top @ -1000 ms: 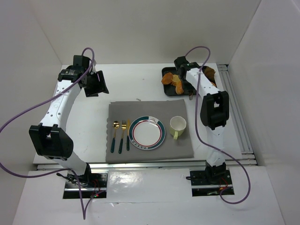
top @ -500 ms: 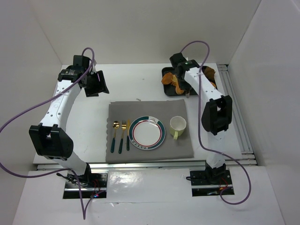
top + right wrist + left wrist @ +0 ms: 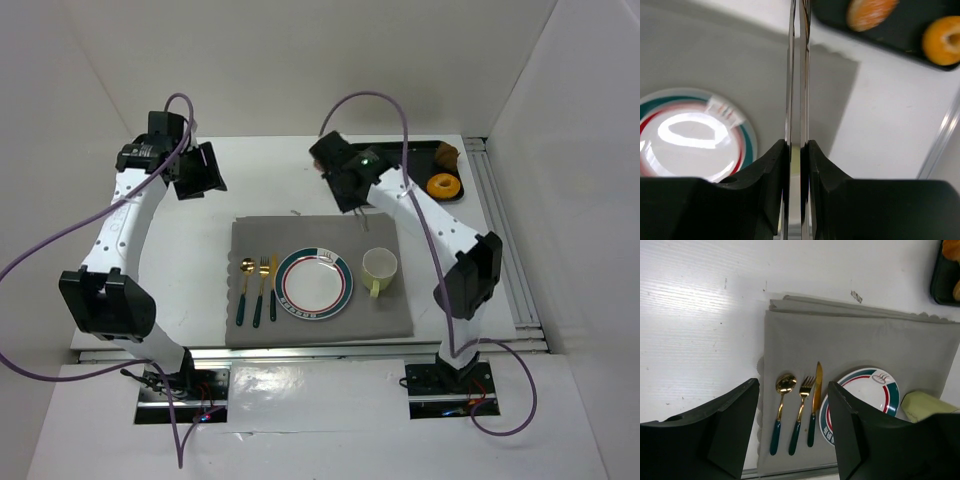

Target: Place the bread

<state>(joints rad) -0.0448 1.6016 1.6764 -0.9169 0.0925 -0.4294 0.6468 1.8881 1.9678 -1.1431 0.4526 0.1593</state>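
A round bread piece [image 3: 872, 12] and an orange ring-shaped one [image 3: 942, 32] lie in the black tray [image 3: 425, 152] at the back right. My right gripper [image 3: 796, 145] is shut on a pair of thin metal tongs [image 3: 791, 75]. The blades lie almost together and a piece of bread shows at their tips, which run out of the wrist view. That gripper [image 3: 350, 190] hangs over the back edge of the grey mat [image 3: 300, 235], beyond the plate [image 3: 313, 283]. My left gripper [image 3: 792, 425] is open and empty, high over the table's left side [image 3: 195, 170].
On the mat, a gold spoon, fork and knife with green handles [image 3: 258, 290] lie left of the plate. A pale green cup [image 3: 379, 268] stands to its right. White walls close in the table, and a metal rail [image 3: 505, 230] runs along the right edge.
My right arm has swung left from over the tray to the mat's back edge, carrying the tongs. The left gripper has shifted slightly up and left.
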